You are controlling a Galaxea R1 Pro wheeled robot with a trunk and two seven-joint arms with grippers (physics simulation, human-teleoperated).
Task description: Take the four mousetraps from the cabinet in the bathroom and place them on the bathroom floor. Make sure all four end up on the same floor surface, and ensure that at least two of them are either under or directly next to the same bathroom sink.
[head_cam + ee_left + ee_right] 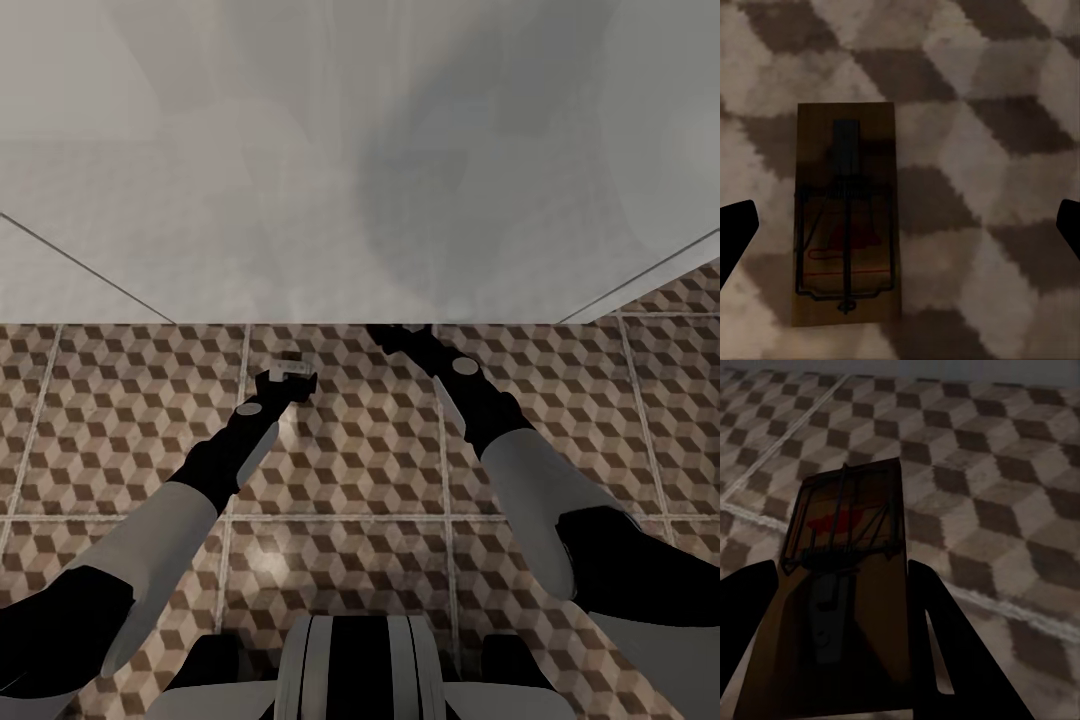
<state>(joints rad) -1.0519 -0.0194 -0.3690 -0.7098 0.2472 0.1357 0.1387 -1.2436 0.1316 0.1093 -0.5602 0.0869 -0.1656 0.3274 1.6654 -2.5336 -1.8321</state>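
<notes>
A mousetrap (846, 217) lies flat on the cube-patterned bathroom floor (990, 112), between two dark, widely spread fingertips (735, 229)

we see the bathroom floor (350, 470) laid in large square tiles printed with a brown, beige and white cube pattern, split by pale grout lines. in our left wrist view one mousetrap (846, 217) lies flat on the tiles, a brown wooden board with dark metal parts and a red mark. the floor runs back to a pale wall (300, 150).
</notes>
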